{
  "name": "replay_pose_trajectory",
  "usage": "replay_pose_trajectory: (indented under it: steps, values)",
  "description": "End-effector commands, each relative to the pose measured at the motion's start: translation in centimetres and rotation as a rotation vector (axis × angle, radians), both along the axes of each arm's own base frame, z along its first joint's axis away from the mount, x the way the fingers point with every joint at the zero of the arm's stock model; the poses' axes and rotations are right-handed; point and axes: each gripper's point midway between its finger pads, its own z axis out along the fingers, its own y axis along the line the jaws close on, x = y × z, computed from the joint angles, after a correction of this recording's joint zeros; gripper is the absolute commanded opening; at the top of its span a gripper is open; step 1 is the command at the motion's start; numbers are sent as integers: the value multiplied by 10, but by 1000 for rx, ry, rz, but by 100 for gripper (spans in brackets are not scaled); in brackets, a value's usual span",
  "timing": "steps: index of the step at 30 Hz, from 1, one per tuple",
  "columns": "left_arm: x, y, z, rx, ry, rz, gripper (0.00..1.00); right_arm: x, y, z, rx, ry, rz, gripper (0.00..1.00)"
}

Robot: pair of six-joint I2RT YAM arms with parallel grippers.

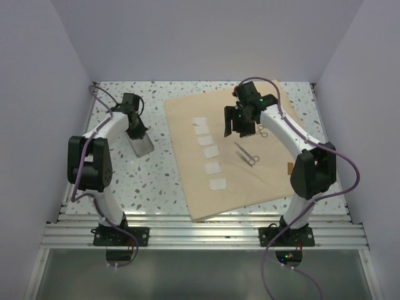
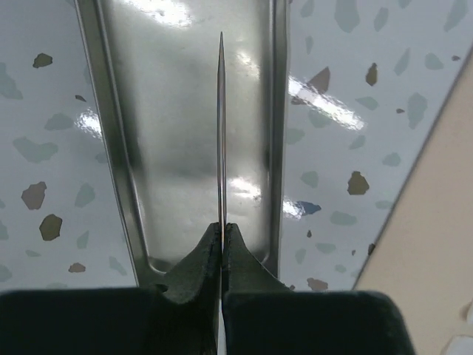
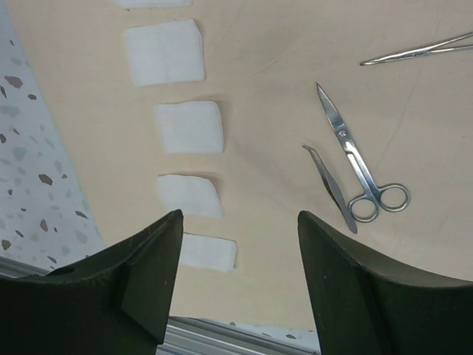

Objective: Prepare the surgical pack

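Observation:
The tan cloth [image 1: 269, 181] of the surgical pack lies spread flat on the right half of the table. Several white gauze squares [image 1: 212, 152] run in a column down the cloth's left side [image 3: 189, 126]. Steel scissors [image 3: 362, 166] and tweezers [image 3: 329, 185] lie to their right, and another instrument [image 3: 421, 50] lies further off. The silver tin [image 1: 141, 145] rests on the speckled table, left of the cloth. My left gripper [image 2: 222, 225] is shut on a thin steel instrument over the tin [image 2: 177, 133]. My right gripper [image 3: 240, 222] hangs open and empty over the cloth [image 3: 273, 111].
The speckled tabletop [image 1: 156, 181] is walled at the back and both sides. A metal rail [image 1: 206, 234] runs along the near edge with both arm bases on it. Cables trail from each arm.

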Motion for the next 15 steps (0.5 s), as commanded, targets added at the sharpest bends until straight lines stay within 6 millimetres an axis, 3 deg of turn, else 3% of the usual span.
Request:
replay_pose_trajectory:
  steps: [1,2,11,13,15]
  values:
    - [8,23,-2,41,35,63,0,-5,-19,11,-54,-32,15,67]
    - [9,25,-10,42,56,69,0,-5,-19,10,-54,-33,14,67]
    - [32,23,-22,3,56,18,0,-7,-25,-14,-94,15,24,69]
    - [34,19,-22,-17,55,0,0,-5,-27,-19,-117,29,44,75]
    - [34,17,-26,-23,67,-13,10,-2,-29,-21,-137,31,64,75]
